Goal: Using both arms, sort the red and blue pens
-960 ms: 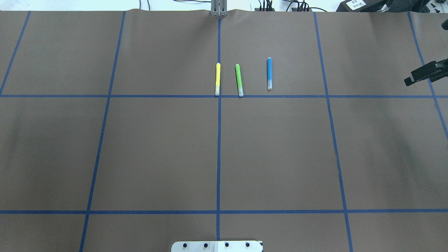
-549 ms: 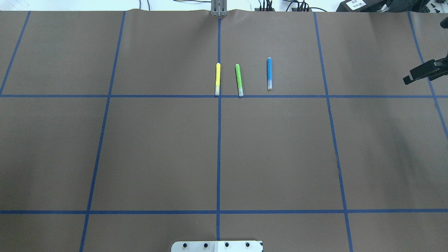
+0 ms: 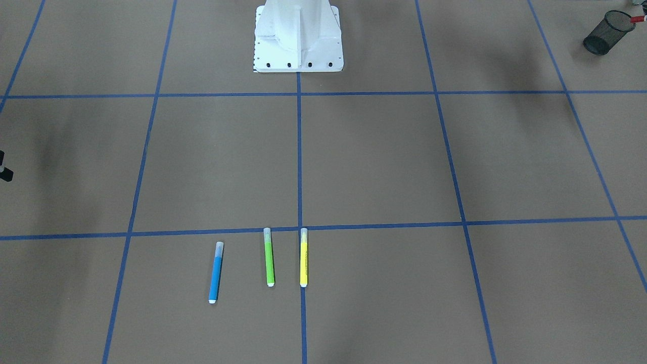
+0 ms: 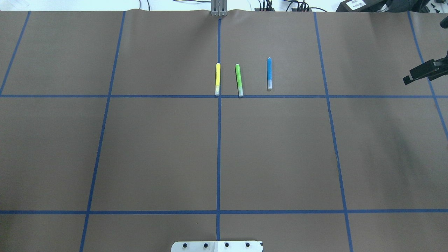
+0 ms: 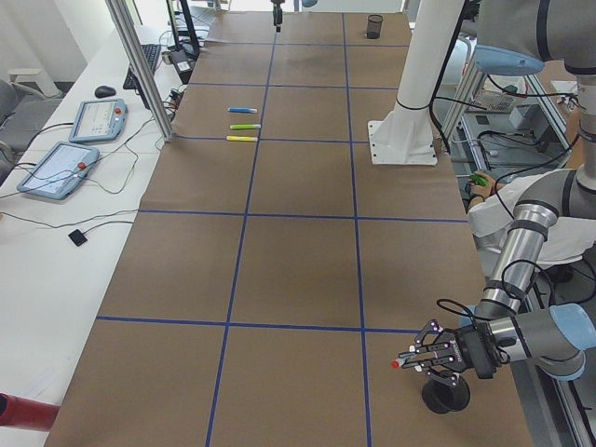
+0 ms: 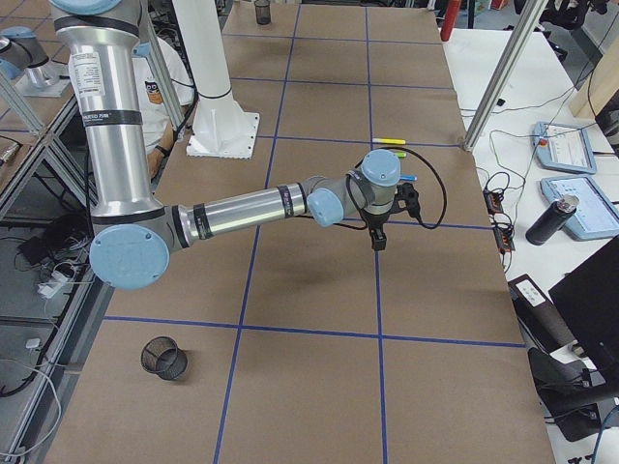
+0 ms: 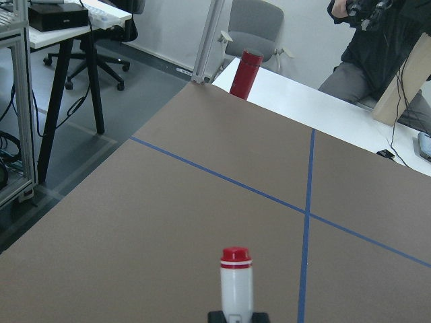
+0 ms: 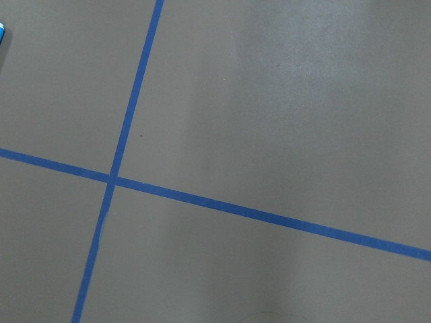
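The blue pen (image 4: 269, 73) lies on the brown mat to the right of the centre line, and it also shows as the blue pen (image 3: 216, 272) in the front view. My right gripper (image 4: 407, 80) hovers far to the pen's right, near the table edge. Its fingers are wide open. My left gripper (image 7: 237, 316) is shut on the red pen (image 7: 236, 279), a white marker with a red cap. In the side view the left gripper (image 5: 421, 357) holds it level just above a black mesh cup (image 5: 445, 396).
A yellow pen (image 4: 217, 79) and a green pen (image 4: 239, 80) lie side by side left of the blue one. A second mesh cup (image 6: 162, 358) stands on the right arm's side. The white pedestal (image 3: 298, 38) is at the robot's edge. A red bottle (image 7: 244, 73) and a seated person are beyond the mat.
My right gripper has drifted slightly left and up in the overhead view. The three pens on the mat have not moved.
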Controlling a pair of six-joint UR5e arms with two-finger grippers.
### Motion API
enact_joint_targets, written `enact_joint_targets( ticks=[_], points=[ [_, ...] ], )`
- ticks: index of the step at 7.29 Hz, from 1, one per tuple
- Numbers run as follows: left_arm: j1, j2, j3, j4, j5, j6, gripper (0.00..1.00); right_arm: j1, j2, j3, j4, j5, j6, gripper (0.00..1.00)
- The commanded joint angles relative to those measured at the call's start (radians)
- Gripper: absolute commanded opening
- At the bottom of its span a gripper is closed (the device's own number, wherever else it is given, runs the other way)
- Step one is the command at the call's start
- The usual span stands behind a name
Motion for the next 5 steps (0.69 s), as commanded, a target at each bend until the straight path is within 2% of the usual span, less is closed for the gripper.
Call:
enact_joint_targets(
  ticks=[1,5],
  points=[
    [-0.093,0.001,0.032,0.024,0.01,0.053,0.0,0.0,0.0,-0.004,0.0,0.0,0.0,1.0],
    [-0.177,0.022,0.086,0.07,0.098,0.163,0.0,0.0,0.002,0.0,0.0,0.0,0.0,1.0]
  ],
)
